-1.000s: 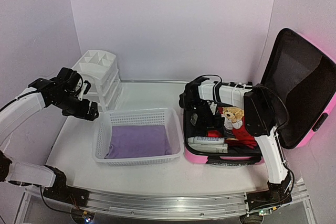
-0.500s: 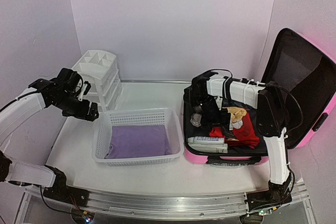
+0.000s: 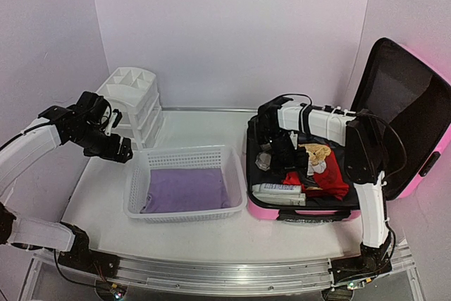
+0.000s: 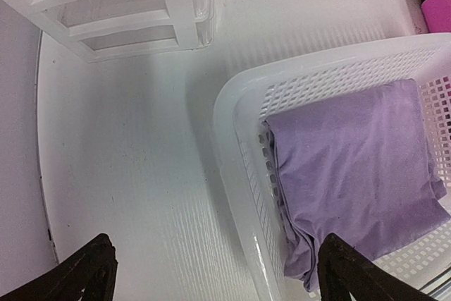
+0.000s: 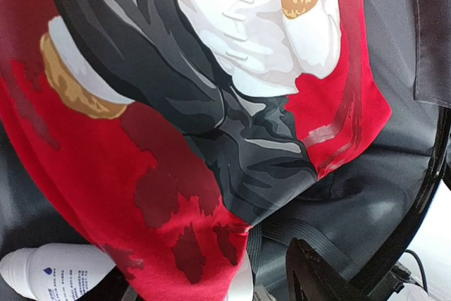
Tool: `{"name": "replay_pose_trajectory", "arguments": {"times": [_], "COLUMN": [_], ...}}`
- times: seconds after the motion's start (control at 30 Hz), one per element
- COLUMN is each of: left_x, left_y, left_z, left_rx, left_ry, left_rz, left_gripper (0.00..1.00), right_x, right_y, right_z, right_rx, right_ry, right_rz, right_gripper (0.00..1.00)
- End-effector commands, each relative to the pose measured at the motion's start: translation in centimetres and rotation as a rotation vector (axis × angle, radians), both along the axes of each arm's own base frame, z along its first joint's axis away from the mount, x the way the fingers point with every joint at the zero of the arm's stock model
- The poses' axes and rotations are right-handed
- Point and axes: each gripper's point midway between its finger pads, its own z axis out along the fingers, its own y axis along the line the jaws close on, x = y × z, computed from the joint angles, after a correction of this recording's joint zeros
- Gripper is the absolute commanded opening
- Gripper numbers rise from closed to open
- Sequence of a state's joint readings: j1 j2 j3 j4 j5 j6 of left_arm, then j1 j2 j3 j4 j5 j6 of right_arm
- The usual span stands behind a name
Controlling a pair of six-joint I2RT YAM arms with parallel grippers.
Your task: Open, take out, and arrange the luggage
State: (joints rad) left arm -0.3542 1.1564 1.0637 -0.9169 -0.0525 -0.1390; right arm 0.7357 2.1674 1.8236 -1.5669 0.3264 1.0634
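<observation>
The luggage, a bright-pink hard-shell suitcase, lies open at the right with its black-lined lid standing up. Inside it are a red garment printed with a teddy bear, a white box and a white bottle. My right gripper is down in the case over the garment, jaws apart. One finger shows beside the garment's edge, apart from it. The garment hides the other finger. My left gripper hangs open and empty above the table by the basket's left corner.
A white mesh basket in the middle holds a folded purple cloth. A white drawer organizer stands at the back left. White walls close in behind and on both sides.
My right gripper has risen a little in the suitcase over the red garment, and its jaws have narrowed. The left arm has stayed still.
</observation>
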Motion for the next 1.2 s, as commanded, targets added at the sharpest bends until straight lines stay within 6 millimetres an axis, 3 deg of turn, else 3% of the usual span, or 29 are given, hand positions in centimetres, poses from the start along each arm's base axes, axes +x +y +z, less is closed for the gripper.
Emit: {"name": "replay_pose_trajectory", "arguments": {"times": [0.0, 0.5, 0.67, 0.93, 1.17], "left_x": [0.4, 0.3, 0.2, 0.3, 0.5], "left_y": [-0.2, -0.2, -0.2, -0.2, -0.2], "left_z": [1.2, 1.1, 1.1, 1.1, 1.2], "left_rx": [-0.025, -0.028, -0.029, -0.022, -0.019], "left_ry": [-0.038, -0.036, -0.034, -0.036, -0.039], "left_rz": [0.003, 0.001, 0.004, 0.000, 0.001], "left_gripper": [0.99, 0.99, 0.99, 0.99, 0.99], "right_x": [-4.6, -5.6, -5.4, -3.3, -3.0], "right_y": [-4.1, -4.5, -4.4, -2.8, -2.5], "right_z": [5.3, 5.2, 4.1, 2.5, 1.5], "right_rx": [-0.133, -0.095, -0.094, -0.065, -0.062], "right_ry": [0.163, 0.184, 0.189, 0.183, 0.202], "right_rz": [0.024, 0.052, 0.059, 0.120, 0.131], "right_gripper": [0.66, 0.80, 0.76, 0.68, 0.65]}}
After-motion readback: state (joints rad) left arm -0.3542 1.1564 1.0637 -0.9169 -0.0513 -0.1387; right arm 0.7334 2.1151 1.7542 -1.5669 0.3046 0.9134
